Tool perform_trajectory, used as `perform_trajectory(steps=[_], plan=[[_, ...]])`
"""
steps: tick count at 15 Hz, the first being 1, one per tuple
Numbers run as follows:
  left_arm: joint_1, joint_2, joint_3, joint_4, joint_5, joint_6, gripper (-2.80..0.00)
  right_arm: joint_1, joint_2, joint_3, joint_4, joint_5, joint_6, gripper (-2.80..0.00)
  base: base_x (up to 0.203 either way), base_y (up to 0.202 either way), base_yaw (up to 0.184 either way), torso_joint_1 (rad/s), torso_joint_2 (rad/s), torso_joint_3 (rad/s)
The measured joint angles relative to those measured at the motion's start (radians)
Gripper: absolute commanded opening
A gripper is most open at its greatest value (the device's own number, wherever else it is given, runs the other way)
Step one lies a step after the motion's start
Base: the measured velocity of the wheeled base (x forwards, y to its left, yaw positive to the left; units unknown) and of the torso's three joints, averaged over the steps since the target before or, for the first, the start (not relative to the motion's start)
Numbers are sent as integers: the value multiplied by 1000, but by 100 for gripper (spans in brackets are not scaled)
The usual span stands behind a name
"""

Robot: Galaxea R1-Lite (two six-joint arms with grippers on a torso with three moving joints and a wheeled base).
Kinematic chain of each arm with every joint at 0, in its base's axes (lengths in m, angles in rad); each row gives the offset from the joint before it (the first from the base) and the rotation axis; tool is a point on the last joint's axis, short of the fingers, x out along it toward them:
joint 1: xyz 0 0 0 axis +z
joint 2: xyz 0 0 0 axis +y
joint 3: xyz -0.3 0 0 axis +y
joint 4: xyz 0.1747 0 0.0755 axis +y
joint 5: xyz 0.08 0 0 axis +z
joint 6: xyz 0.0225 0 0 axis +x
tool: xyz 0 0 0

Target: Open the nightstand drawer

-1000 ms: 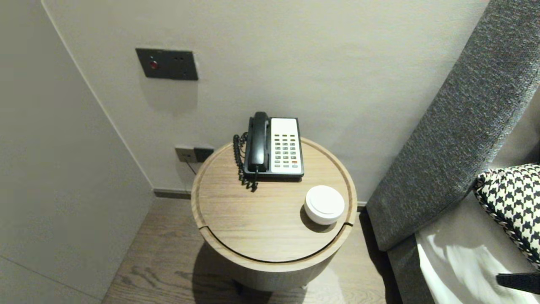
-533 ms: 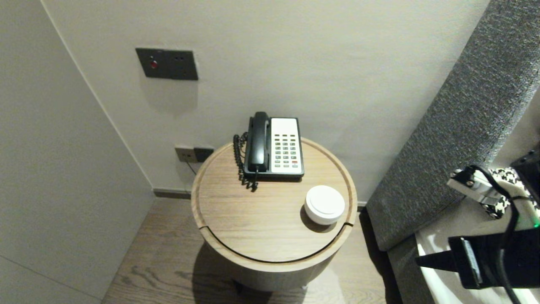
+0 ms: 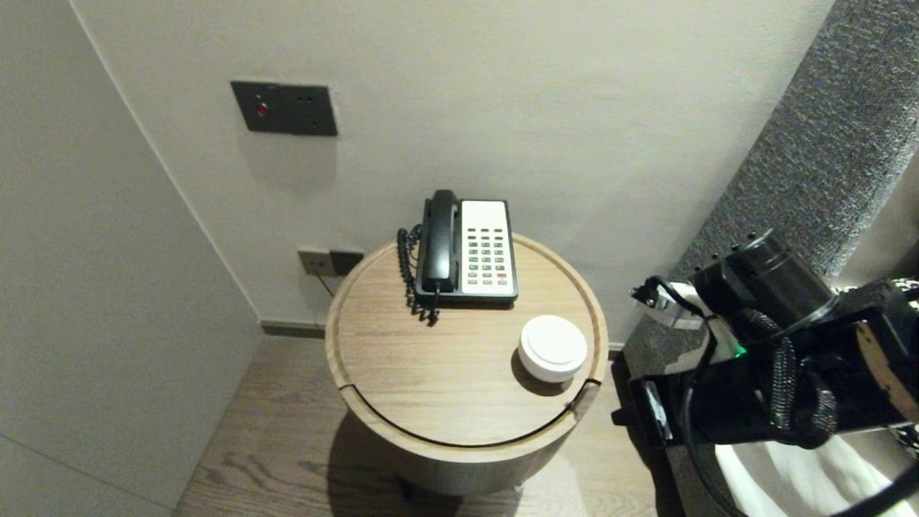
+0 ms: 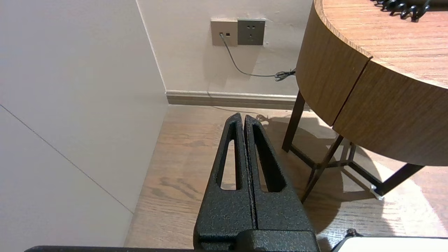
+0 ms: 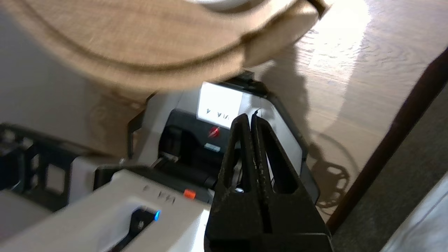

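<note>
In the right wrist view the bench (image 5: pixel 140 52) is smeared by blur and chopped by the top edge, with only a sliver of the white round box (image 5: pixel 217 2) shown. In the head view the fingers of the right gripper (image 5: pixel 251 118) are lost in the arm's dark bulk, and the key labels on the phone (image 3: pixel 487 248) can't be read.

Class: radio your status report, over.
Left gripper shut, parked low. Right gripper shut, empty, beside round wooden table. Round white lidded container untouched. Table's rim between.
</note>
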Motion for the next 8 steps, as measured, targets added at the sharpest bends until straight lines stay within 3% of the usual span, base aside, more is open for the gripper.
perform_trajectory(steps=[3, 8], plan=[[0, 0, 0, 0, 0, 0, -280, 28, 88, -74, 0, -19, -2, -280, 0, 0, 0, 0, 0, 0], [0, 0, 0, 0, 0, 0, -280, 143, 188, -157, 12, -27, -8, -280, 0, 0, 0, 0, 0, 0]])
